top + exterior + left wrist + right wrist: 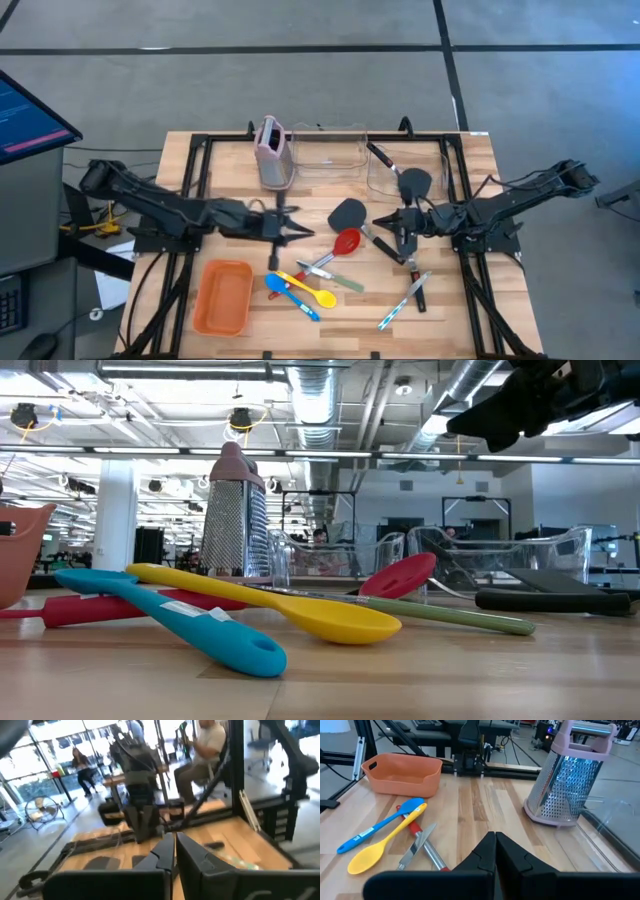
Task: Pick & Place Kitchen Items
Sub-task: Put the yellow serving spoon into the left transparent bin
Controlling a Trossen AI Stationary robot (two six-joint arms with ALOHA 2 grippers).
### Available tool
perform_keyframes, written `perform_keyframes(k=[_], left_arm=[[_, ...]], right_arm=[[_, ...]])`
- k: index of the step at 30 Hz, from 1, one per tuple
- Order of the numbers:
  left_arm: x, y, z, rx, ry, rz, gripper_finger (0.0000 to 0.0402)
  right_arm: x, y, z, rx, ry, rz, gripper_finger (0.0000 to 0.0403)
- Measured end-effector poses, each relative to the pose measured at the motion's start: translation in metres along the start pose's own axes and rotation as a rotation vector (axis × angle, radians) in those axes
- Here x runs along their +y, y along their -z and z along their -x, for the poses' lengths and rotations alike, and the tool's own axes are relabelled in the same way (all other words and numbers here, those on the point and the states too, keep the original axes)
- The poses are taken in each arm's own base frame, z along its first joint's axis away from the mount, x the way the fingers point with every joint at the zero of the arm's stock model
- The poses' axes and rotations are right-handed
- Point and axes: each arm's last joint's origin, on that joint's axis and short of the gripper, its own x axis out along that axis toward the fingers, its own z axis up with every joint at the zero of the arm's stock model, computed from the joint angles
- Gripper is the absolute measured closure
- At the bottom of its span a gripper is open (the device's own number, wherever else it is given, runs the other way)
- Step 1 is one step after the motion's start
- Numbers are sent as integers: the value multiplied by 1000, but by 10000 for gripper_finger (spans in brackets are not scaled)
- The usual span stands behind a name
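Loose utensils lie on the wooden table. A red spoon [346,242], a yellow spoon [312,294], a blue spoon [288,289] and a green-handled tool [340,281] overlap near the middle. A black spatula [348,212] lies flat just beyond them. Two thin tools [408,296] lie toward the near right. Another black spatula [413,183] rests in the right clear bin. My left gripper [305,233] is shut and empty, left of the red spoon. My right gripper [378,221] is also shut and empty; it hangs high above the table [480,425], over the black spatula's handle.
A pink-topped metal grater [272,152] stands at the far middle, beside two clear bins [328,150]. An orange tray [222,297] sits at the near left. Black frame rails [195,180] run along the table's sides. People show in the room beyond.
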Motion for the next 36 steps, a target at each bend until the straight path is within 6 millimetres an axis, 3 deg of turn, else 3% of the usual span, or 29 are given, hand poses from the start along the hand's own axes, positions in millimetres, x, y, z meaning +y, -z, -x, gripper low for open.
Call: perform_keyframes(k=[6, 13, 20, 29, 36], left_arm=[[-8, -3, -38, 217, 42, -60, 399], [-15, -7, -66, 384, 96, -195, 399], [-30, 18, -73, 485, 248, -179, 399], [-70, 41, -76, 566, 362, -188, 399], [-88, 56, -78, 646, 376, -67, 399]], right_arm=[[-2, 1, 3, 14, 0, 6, 399], [-4, -1, 9, 12, -1, 6, 401], [-4, -1, 9, 11, -1, 5, 399], [-4, 1, 9, 32, -1, 14, 398], [-4, 1, 9, 31, -1, 10, 401]])
